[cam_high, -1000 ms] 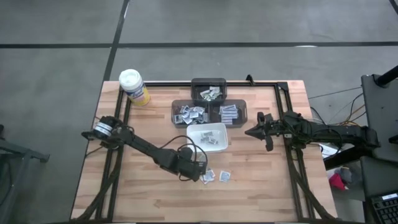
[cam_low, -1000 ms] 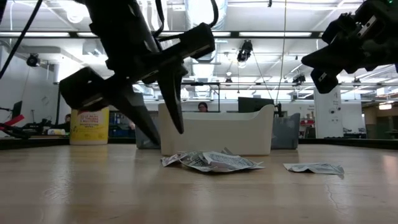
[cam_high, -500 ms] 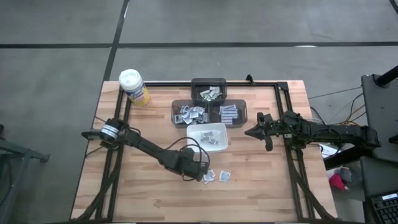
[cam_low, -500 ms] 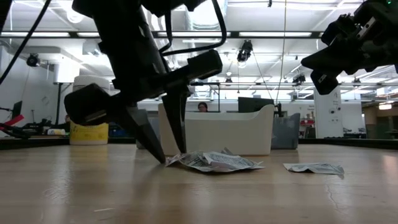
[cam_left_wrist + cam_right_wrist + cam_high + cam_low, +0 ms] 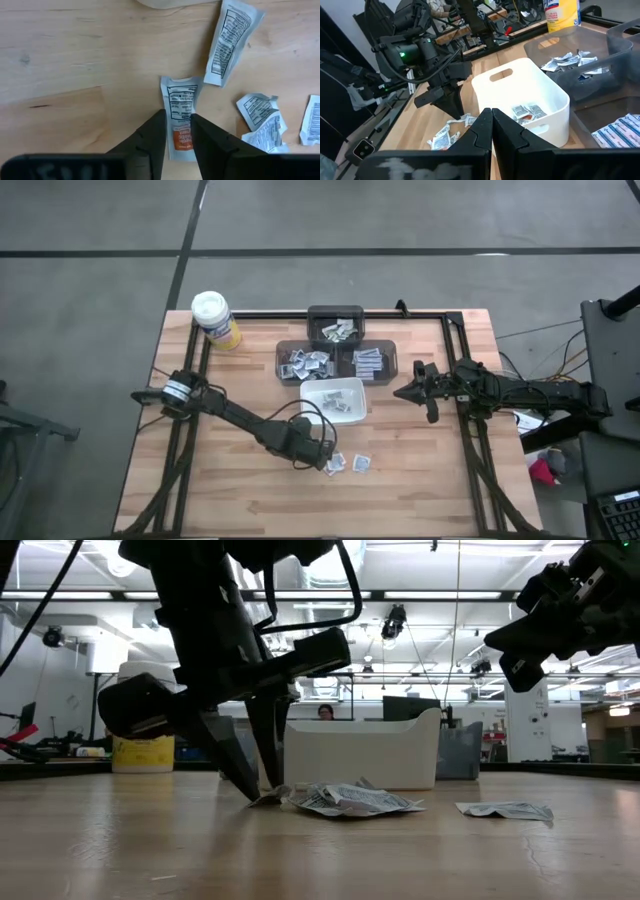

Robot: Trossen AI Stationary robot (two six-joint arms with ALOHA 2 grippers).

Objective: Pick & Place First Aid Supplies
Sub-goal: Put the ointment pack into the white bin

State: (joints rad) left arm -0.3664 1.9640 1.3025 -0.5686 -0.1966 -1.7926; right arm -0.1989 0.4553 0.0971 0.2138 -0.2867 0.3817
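Left gripper down at the tabletop, fingers straddling one small flat packet — white foil, black print block, orange band at the end nearest the wrist. The fingers have the packet between them, around its orange end; the packet still lies flat on the wood. The grip is not yet set; the fingers are still part open around the packet.

Where it lies: on the bare wooden table, in front of the white dish, at the near edge of a loose scatter of other packets. One long packet lies just beside it, not touching; crumpled ones sit further off. More packets already rest in the white dish and in the dark bins behind it. Yellow canister at the far left corner, uninvolved.

Right gripper hangs above the table to the right of the dish, fingers pressed together, empty, waiting.

Handling judgement — these packets look near weightless, thin and pliable, with slick foil faces. Likely to slide or fold rather than resist. A pinch across the narrow width, close to one end, seems best; too shallow a bite and it could slip out on the lift. Neighbours are close enough to snag.
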